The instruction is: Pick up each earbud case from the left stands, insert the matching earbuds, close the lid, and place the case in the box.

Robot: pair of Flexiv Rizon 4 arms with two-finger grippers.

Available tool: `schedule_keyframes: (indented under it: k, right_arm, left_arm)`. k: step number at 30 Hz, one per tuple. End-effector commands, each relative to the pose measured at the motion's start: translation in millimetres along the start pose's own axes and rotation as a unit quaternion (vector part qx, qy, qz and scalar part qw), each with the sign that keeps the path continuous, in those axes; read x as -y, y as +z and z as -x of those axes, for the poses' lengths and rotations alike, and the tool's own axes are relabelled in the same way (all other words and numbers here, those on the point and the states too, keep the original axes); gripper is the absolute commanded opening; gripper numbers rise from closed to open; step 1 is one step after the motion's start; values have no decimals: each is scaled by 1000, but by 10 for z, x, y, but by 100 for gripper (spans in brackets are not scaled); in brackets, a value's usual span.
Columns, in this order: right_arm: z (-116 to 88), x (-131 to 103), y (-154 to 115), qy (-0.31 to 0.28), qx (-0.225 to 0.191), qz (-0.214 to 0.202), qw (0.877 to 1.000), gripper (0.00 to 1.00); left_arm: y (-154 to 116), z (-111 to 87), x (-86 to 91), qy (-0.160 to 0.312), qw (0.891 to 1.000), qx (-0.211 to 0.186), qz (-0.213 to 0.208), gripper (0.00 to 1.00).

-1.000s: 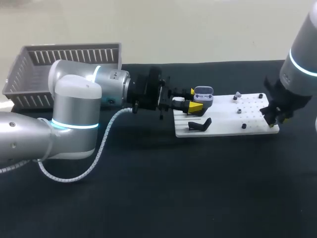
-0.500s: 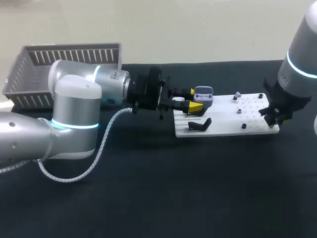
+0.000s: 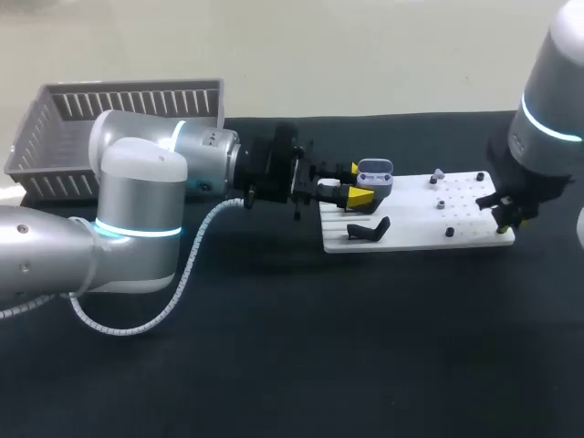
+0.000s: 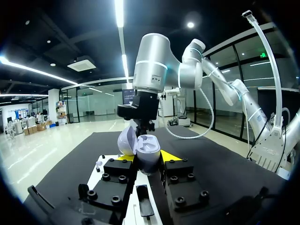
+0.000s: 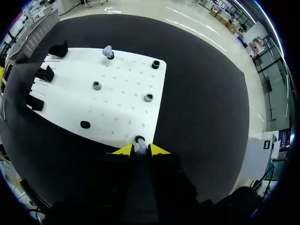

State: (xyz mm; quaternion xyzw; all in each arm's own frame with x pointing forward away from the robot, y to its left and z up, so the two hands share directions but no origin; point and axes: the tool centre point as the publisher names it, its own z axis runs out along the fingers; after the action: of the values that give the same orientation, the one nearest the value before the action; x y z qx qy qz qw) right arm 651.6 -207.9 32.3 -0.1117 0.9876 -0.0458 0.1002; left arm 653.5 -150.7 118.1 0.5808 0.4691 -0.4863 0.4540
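Observation:
My left gripper (image 3: 358,190) is shut on an open lavender earbud case (image 3: 375,173), holding it over the left end of the white board (image 3: 415,219). In the left wrist view the case (image 4: 149,158) sits between the yellow tips with its lid raised. My right gripper (image 3: 507,212) hangs over the board's right front corner. In the right wrist view its yellow tips (image 5: 140,150) press on both sides of a white earbud (image 5: 140,147), which stands on a black peg (image 5: 139,139). A second white earbud (image 5: 108,50) (image 3: 437,173) stands on a peg at the board's far side.
A grey slatted basket (image 3: 119,105) stands at the table's back left. Black case stands (image 3: 368,230) (image 5: 45,73) sit at the board's left end. Several small black pegs (image 5: 148,97) dot the white board (image 5: 117,108). Black tabletop surrounds it.
My right gripper's fingers have closed in on the white earbud at the board's corner. The left arm and the case have not moved.

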Motion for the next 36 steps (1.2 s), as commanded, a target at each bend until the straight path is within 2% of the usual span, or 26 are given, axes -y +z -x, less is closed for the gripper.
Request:
schedule_keyframes:
  k: [1,8,12,18,21,30,36]
  right_arm:
    - [-84,-17,-322,15,5,-2,1000,0]
    - [-106,-182,-813,28,10,-19,999,0]
    - [-99,-397,-1073,16,6,-27,999,0]
    - [-87,-700,-1326,1,-21,-49,999,0]
    - [-64,-815,-1456,7,-22,-59,998,0]
    - [76,-1235,-1639,12,-15,-66,998,0]
    - [76,-1235,-1639,12,-15,-66,998,0]
  left_arm:
    - [0,-9,3,1,1000,1,1,0]
    - [0,-9,3,1,1000,1,1,0]
    - [0,-9,3,1,1000,1,1,0]
    - [0,-9,3,1,1000,1,1,0]
    - [0,-9,3,1,1000,1,1,0]
    - [0,-9,3,1,1000,1,1,0]
    - [0,-9,3,1,1000,1,1,0]
